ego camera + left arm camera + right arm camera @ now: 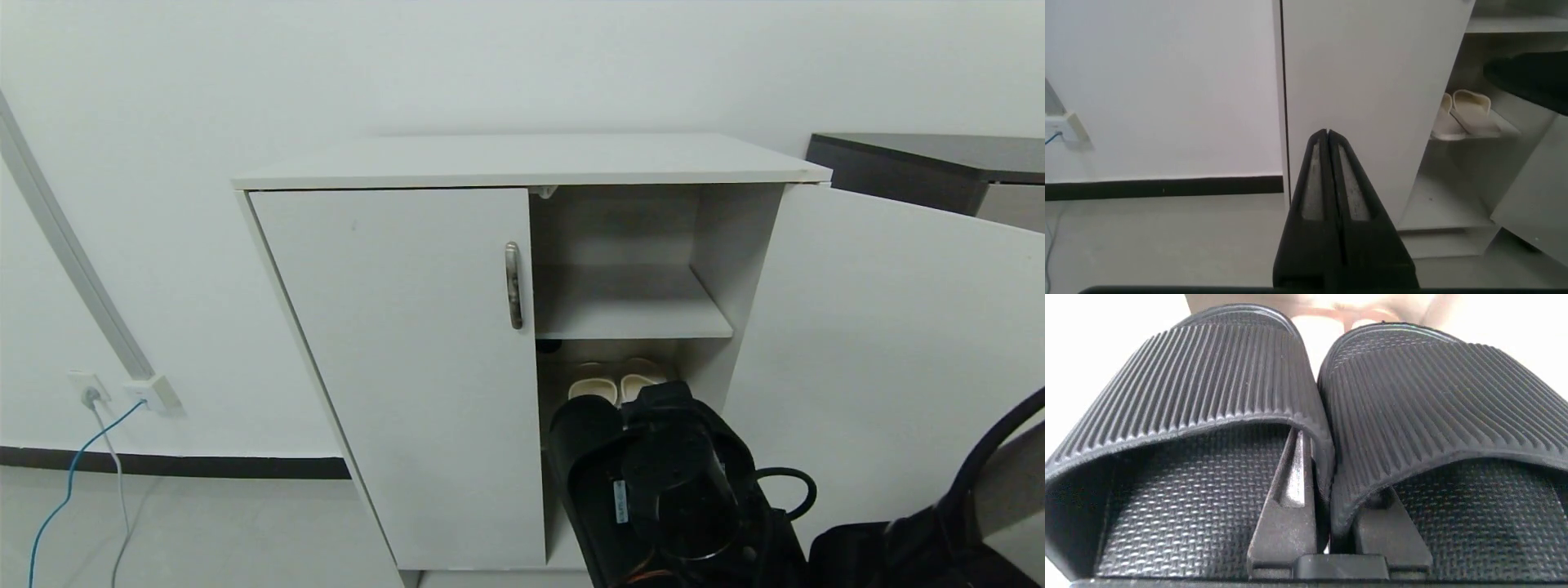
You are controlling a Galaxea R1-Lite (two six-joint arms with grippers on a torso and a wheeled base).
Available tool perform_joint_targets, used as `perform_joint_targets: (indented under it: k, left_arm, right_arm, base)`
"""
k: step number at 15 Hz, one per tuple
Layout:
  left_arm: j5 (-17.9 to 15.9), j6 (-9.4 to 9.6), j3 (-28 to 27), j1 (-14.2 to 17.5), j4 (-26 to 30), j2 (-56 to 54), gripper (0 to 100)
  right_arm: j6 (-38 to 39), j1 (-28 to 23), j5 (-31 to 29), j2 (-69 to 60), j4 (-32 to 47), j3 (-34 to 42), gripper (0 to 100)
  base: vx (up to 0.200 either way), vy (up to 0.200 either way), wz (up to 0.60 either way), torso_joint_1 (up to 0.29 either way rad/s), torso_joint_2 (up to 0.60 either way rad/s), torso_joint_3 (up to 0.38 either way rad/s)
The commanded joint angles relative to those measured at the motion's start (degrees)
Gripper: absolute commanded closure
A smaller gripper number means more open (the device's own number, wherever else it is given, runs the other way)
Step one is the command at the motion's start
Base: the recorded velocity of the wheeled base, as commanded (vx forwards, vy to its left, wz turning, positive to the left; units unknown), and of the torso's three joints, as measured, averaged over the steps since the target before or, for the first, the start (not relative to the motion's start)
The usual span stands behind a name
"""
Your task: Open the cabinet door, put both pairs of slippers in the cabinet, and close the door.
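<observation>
Holding black slippers (1208, 392) in right fingers (1290, 498) at open cabinet (392, 367); cream pair (616, 384) shelved; left fingers (1315, 180) closed, empty; door-closing pending.

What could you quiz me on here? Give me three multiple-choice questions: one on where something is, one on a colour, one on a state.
1. Where, relative to the cabinet, are the cream slippers? A on top; B on a lower shelf inside; C on the floor beside it.
2. What colour are the held slippers on the right gripper? A black; B red; C white.
3. How is the right door? A shut; B swung open; C removed.
Answers: B, they sit below the upper shelf; A, their ribbed straps are black; B, it stands wide and bares the shelves.
</observation>
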Motion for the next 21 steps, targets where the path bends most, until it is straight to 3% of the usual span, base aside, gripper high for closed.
perform_joint_targets:
  k: [1,5,7,9,21]
  left_arm:
    - [0.00,0.01,0.01,0.01,-0.01,0.05,100]
    - [0.00,0.01,0.01,0.01,-0.01,0.05,100]
    - [0.00,0.01,0.01,0.01,-0.01,0.05,100]
    - [0.00,0.01,0.01,0.01,-0.01,0.05,100]
    - [0.00,0.01,0.01,0.01,-0.01,0.05,100]
  right_arm:
    - [1.64,-0.84,-0.25,-2.76,6.94,-5.78,100]
    - [7.79,-1.11,-1.13,-5.48,29.44,-19.06,100]
    - [8.84,-0.93,-1.83,-6.45,35.07,-23.89,100]
    - [8.76,-0.84,-5.61,-6.01,35.59,-25.82,100]
    - [8.84,-4.45,-5.78,-0.21,32.08,-26.53,100]
  base:
    - [0.000,0.000,0.00,0.000,0.00,0.000]
    - [0.000,0.000,0.00,0.000,0.00,0.000]
    - [0.000,0.000,0.00,0.000,0.00,0.000]
    - [0.000,0.000,0.00,0.000,0.00,0.000]
    - [0.000,0.000,0.00,0.000,0.00,0.000]
